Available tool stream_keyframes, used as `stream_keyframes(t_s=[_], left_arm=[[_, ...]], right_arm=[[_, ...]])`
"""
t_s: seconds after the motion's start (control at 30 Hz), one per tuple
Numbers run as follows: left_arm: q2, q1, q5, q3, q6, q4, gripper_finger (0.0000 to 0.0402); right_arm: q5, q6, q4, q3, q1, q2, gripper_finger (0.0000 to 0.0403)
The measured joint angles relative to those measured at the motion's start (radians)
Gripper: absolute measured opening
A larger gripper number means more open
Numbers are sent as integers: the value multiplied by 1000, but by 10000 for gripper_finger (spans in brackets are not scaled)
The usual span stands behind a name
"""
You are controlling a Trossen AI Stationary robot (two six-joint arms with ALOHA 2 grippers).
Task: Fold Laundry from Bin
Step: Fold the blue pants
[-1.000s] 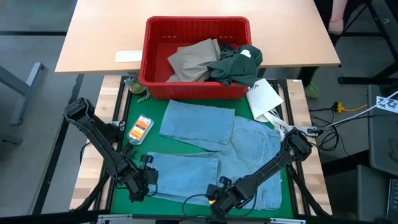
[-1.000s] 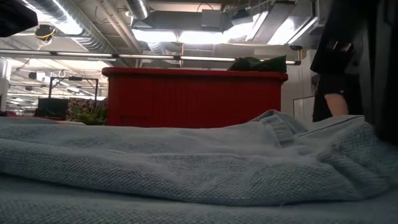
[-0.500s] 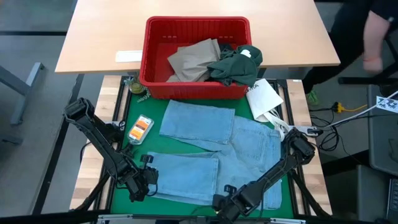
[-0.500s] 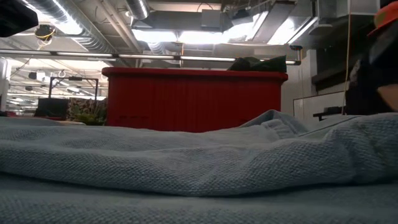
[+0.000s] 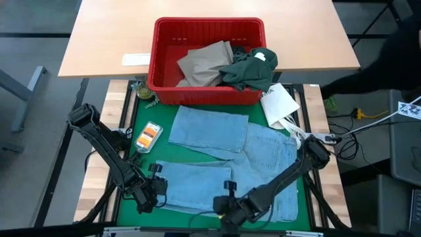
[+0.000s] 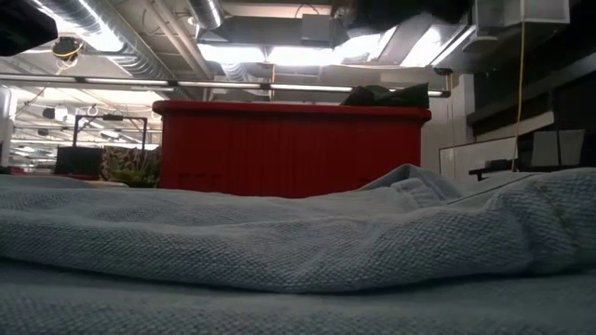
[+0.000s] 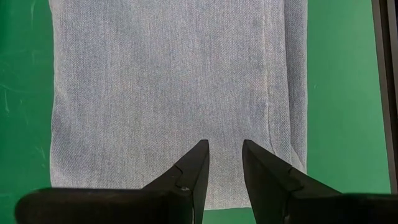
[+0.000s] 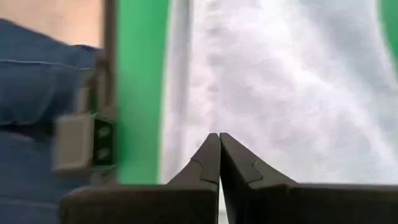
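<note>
A light blue denim garment [image 5: 230,158] lies spread flat on the green mat [image 5: 158,115], its two legs reaching toward the table's left. My left gripper [image 5: 154,191] hangs open over the end of the near leg [image 7: 168,81], its fingers [image 7: 200,155] clear of the cloth. My right gripper [image 5: 223,205] is shut, at the garment's near edge [image 8: 280,93], with nothing between its fingers [image 8: 211,152]. The red bin [image 5: 209,22] at the far side holds tan trousers [image 5: 204,62], and a dark green garment [image 5: 250,69] drapes over its right rim.
A white flat packet [image 5: 279,102] lies by the bin's right near corner. A small orange-and-white pack [image 5: 148,135] sits on the mat's left. In the low view the blue cloth [image 6: 279,251] fills the foreground before the bin's wall [image 6: 289,149].
My right gripper dipped toward the table's near edge, then rose and came back toward the left, rolling its wrist, and stayed shut. In the low view the near right part of the blue cloth now bulges higher. A person at the far right is still partly in the picture.
</note>
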Motion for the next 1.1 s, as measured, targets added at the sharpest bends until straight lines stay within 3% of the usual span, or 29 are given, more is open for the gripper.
stream_keyframes(t_s=[0.33,0.53,0.77,1.1], left_arm=[[48,0,0,0,50,-4,92],[49,0,-5,0,52,-11,92],[48,0,-4,0,52,-11,92],[50,-17,53,0,53,-10,92]], right_arm=[[-43,-176,54,-19,-119,58,1],[-278,-216,62,-19,-124,105,1],[-419,-211,56,-17,-61,149,1],[-412,-206,59,-17,-47,150,1]])
